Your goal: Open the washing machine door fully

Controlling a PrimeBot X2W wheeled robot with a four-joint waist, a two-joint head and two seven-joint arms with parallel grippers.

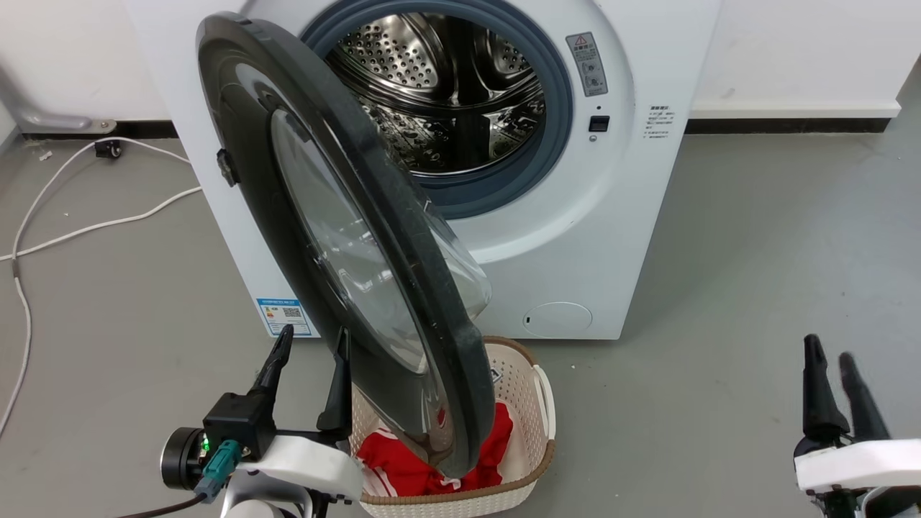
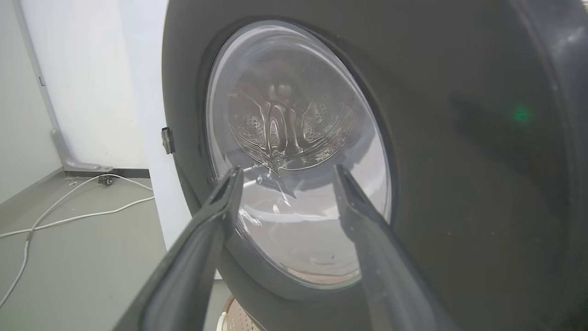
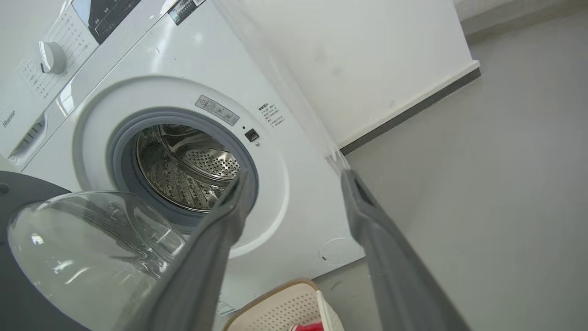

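Washing machine door [image 1: 252, 180] ajar at centre frame; both pincers spread and empty.
Head view: the left gripper [image 1: 314, 334], lower left, is parted just beside the door's outer face, contact unclear; the right gripper [image 1: 829, 349], lower right, is parted over grey floor [image 1: 719, 288]. Left wrist view: the fingers [image 2: 220, 202] frame the glass window [image 2: 294, 151]. Right wrist view: the washing machine [image 3: 275, 184] shows its steel drum [image 3: 183, 174] and its dial [image 3: 51, 57], upper left.
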